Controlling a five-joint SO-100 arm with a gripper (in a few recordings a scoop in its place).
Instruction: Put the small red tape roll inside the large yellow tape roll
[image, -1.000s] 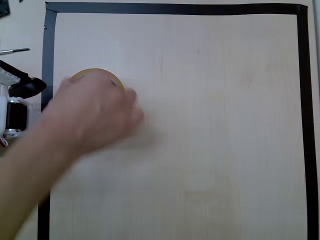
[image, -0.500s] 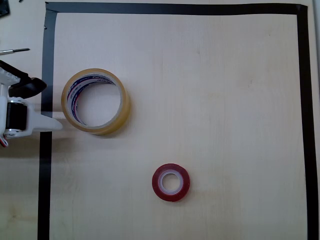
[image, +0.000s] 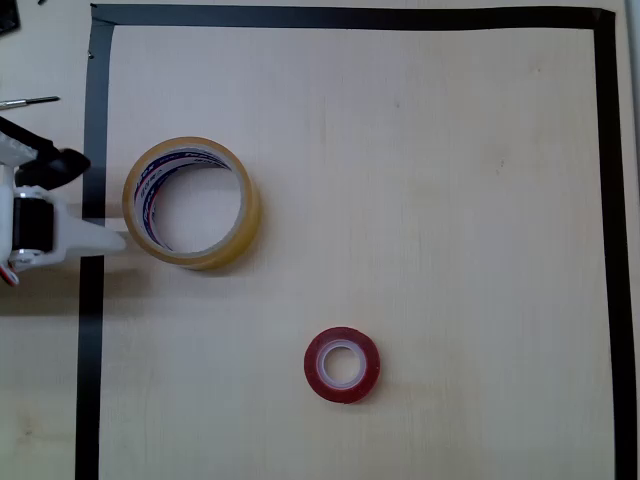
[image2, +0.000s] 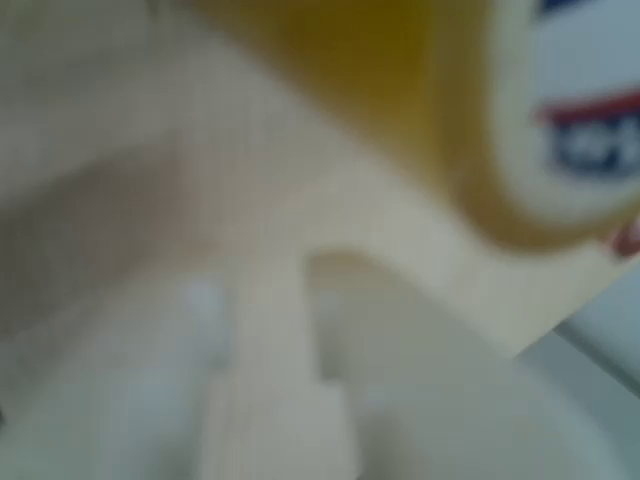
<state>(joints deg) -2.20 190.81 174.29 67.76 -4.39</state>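
The large yellow tape roll (image: 192, 203) lies flat at the left of the board, its printed white core facing up. The small red tape roll (image: 342, 364) lies flat lower down near the middle, well apart from it. My gripper (image: 100, 238) sits at the left edge, over the black tape border. Its white finger tip almost touches the yellow roll's left side. In the blurred wrist view the yellow roll (image2: 400, 90) looms close above a white finger (image2: 270, 380). Nothing is held; how the jaws stand is unclear.
A black tape border (image: 350, 17) frames the light wooden board (image: 450, 200). A thin tool (image: 30, 101) lies outside the border at the upper left.
A person's hand that covered the yellow roll a second ago has withdrawn, and both rolls now lie in plain sight. My gripper has shifted slightly upward in the overhead view.
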